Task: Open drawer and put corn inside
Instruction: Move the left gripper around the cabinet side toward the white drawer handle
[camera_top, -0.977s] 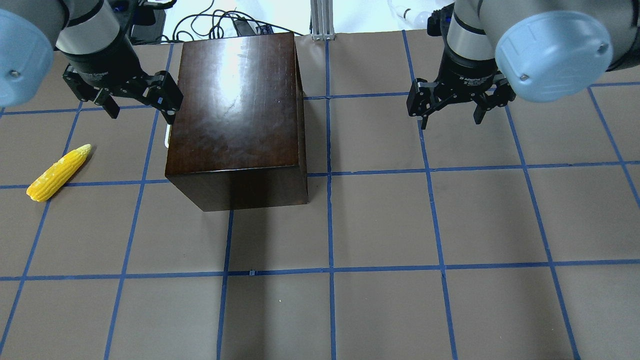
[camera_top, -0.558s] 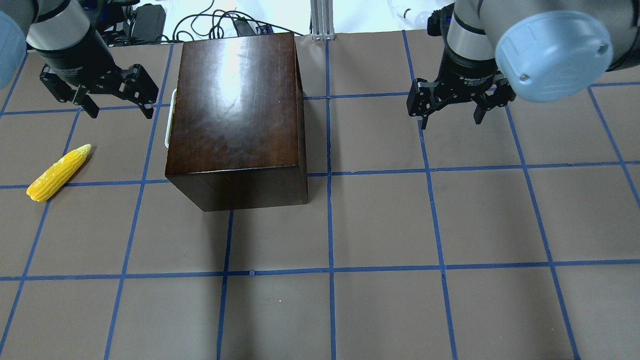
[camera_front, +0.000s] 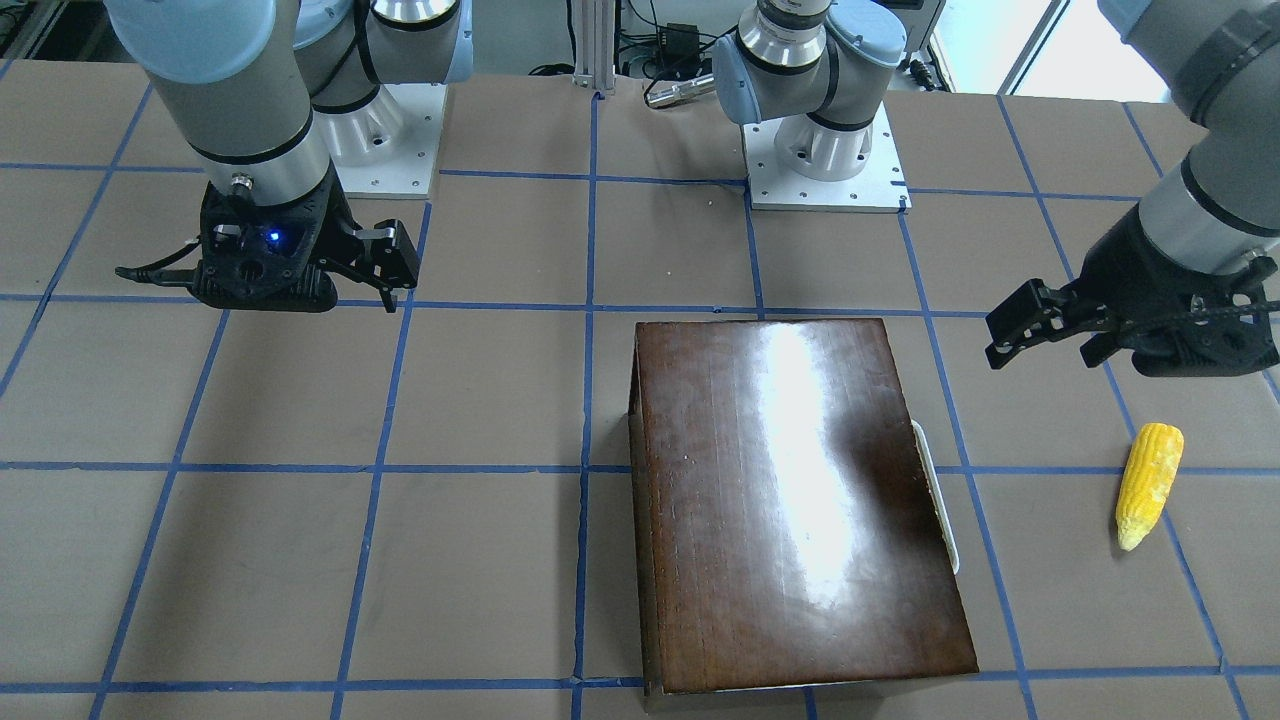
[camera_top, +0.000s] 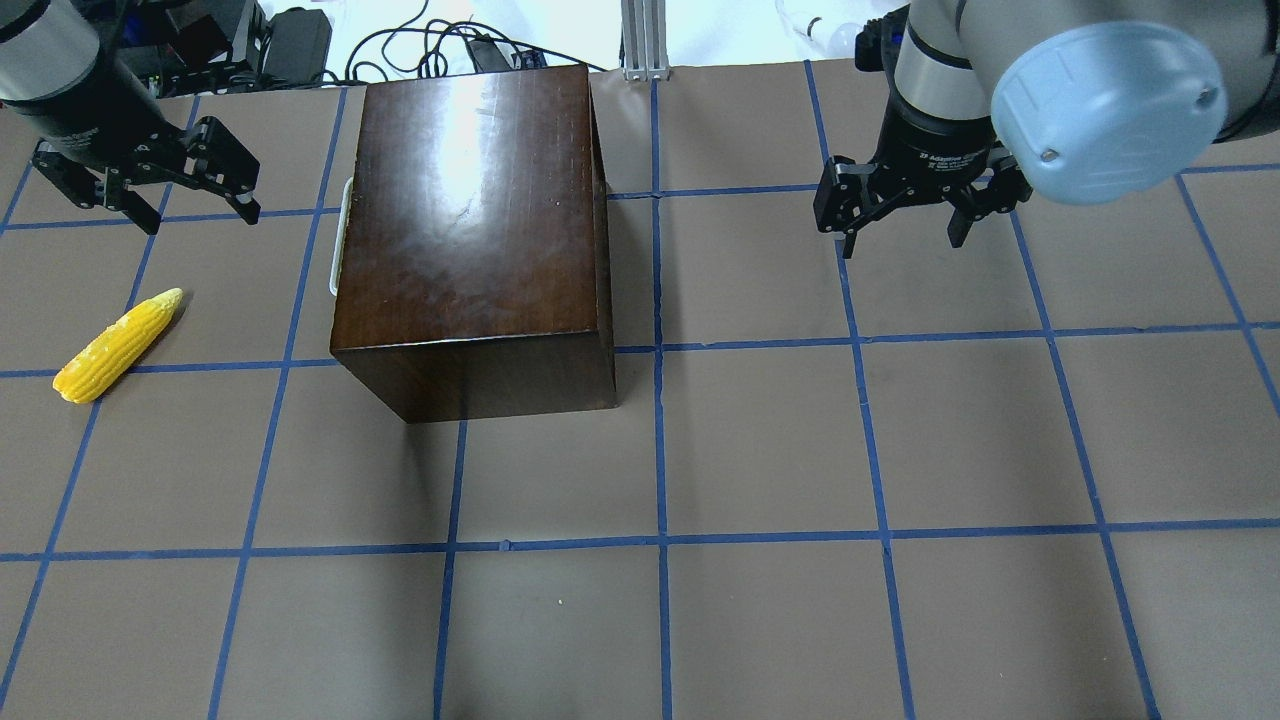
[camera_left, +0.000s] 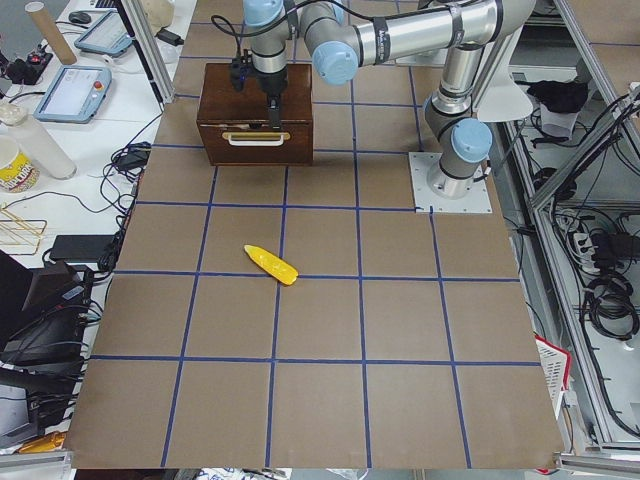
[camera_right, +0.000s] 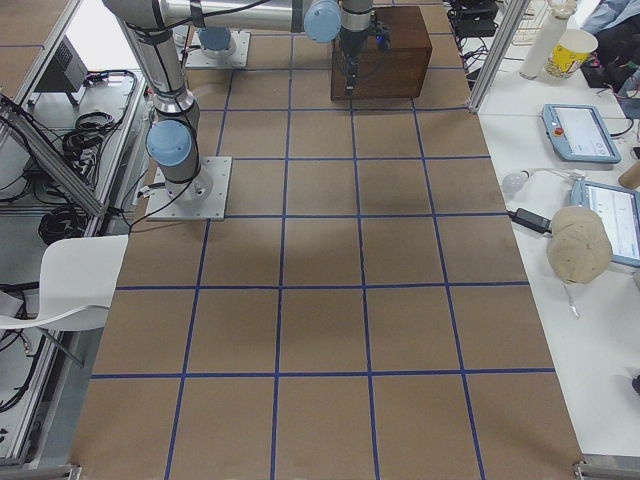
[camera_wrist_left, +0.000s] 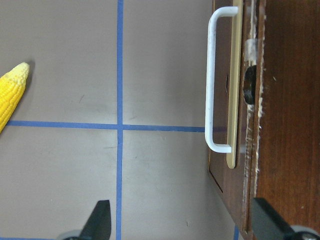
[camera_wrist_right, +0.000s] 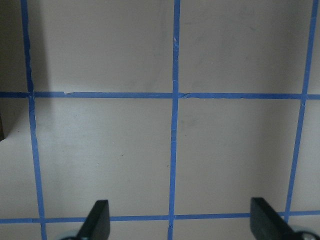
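The yellow corn (camera_top: 118, 345) lies on the brown mat at the far left, tip pointing up-right, and also shows in the front view (camera_front: 1148, 483). The dark-brown box (camera_top: 470, 230) stands left of centre. Its drawer front faces left with the thin white handle (camera_top: 338, 240) (camera_wrist_left: 210, 80), and the drawer looks pushed in. My left gripper (camera_top: 200, 215) hangs open and empty, left of the handle and above the corn, touching neither. In the left wrist view the corn tip (camera_wrist_left: 11, 97) shows at the left edge. My right gripper (camera_top: 902, 240) hangs open and empty over bare mat.
Blue tape lines grid the mat. An aluminium post (camera_top: 645, 40) and cables (camera_top: 420, 50) sit beyond the far edge behind the box. Both arm bases (camera_front: 820, 150) (camera_front: 380, 130) stand at the robot's side. Open mat stretches in front of the box and to its right.
My left gripper has drawn away to the left from the drawer handle, staying open and empty. The right gripper, box and corn have not moved.
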